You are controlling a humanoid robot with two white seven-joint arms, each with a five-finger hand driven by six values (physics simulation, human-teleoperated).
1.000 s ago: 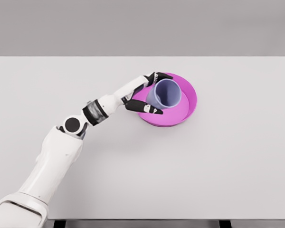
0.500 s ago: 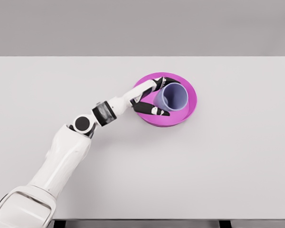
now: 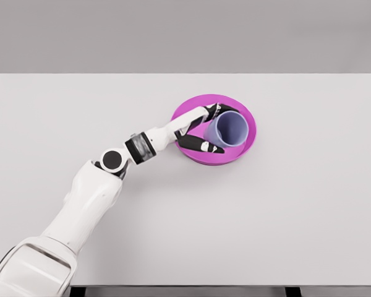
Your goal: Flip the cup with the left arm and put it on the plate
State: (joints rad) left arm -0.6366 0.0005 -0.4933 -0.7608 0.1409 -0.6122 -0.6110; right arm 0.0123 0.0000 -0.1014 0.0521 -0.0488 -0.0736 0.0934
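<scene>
A broad, pale grey table [image 3: 284, 216] fills most of the head view, its far edge running straight across below a plain grey backdrop. Directly on the table lies one thing: a round magenta plate [image 3: 247, 137] with a raised rim, set right of the table's middle and nearer its far edge than its near one.

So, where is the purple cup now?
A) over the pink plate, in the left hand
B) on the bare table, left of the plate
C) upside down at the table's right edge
A: the left hand grips the purple cup over the pink plate, mouth facing up.
</scene>
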